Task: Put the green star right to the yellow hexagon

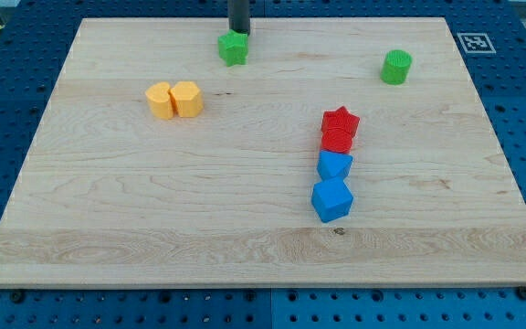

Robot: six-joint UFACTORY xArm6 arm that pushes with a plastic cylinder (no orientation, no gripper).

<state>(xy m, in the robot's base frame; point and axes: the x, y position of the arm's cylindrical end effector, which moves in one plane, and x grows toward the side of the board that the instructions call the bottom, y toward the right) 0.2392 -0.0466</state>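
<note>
The green star lies near the view's top, left of the middle of the wooden board. My tip stands just above it, at its upper edge and touching or almost touching it. Two yellow blocks sit side by side at the view's left: a yellow block and, against its right side, the yellow hexagon. The green star is above and to the right of the hexagon, about a block's width apart.
A green cylinder stands at the top right. A red star and a red block sit right of centre, with two blue blocks in a line below them. The board's edge runs along the bottom.
</note>
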